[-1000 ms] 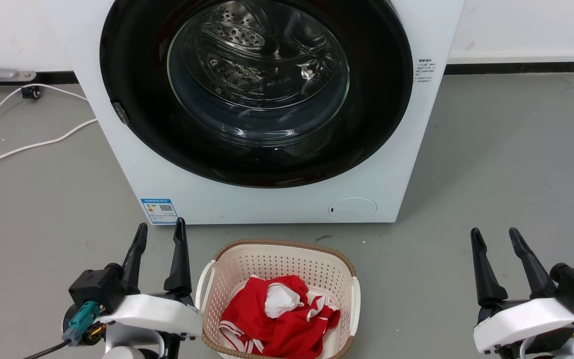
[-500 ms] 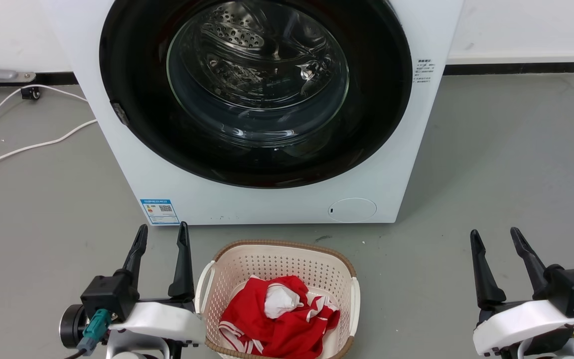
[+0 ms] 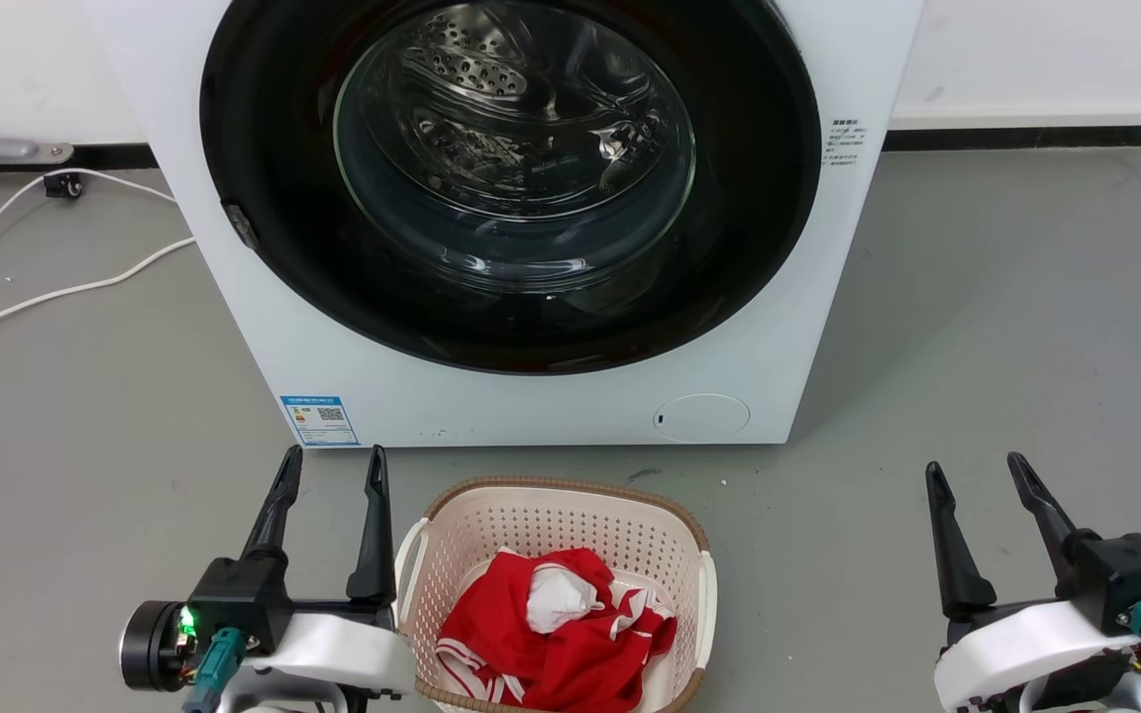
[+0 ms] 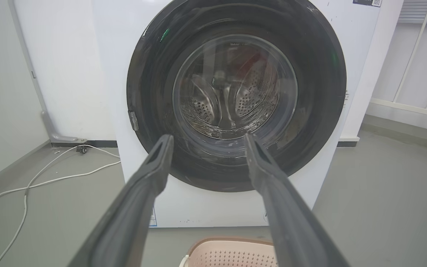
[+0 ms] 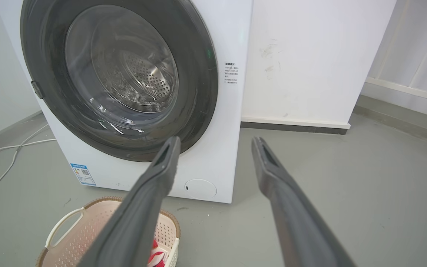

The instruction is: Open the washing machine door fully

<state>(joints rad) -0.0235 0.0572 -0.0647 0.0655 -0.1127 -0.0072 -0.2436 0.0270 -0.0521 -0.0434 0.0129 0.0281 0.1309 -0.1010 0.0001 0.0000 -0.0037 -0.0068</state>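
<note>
Washing machine door [image 3: 516, 178] is found shut, untouched; the left gripper [image 3: 334, 454], spread empty, has merely been shifted rightward.

This was a laundry corner in a plain, bare room, more like a test space than a lived-in home. A white washing machine [image 3: 491, 406] stood alone on a smooth grey floor [image 3: 1006, 297] against blank white walls [image 3: 1026, 50] with a dark skirting strip [image 3: 1016, 136], and a cream laundry basket [image 3: 570, 485] of red clothes [image 3: 570, 659] sat in front of it. Loose white cables [image 3: 65, 290] trailed across the floor beside the machine.
</note>
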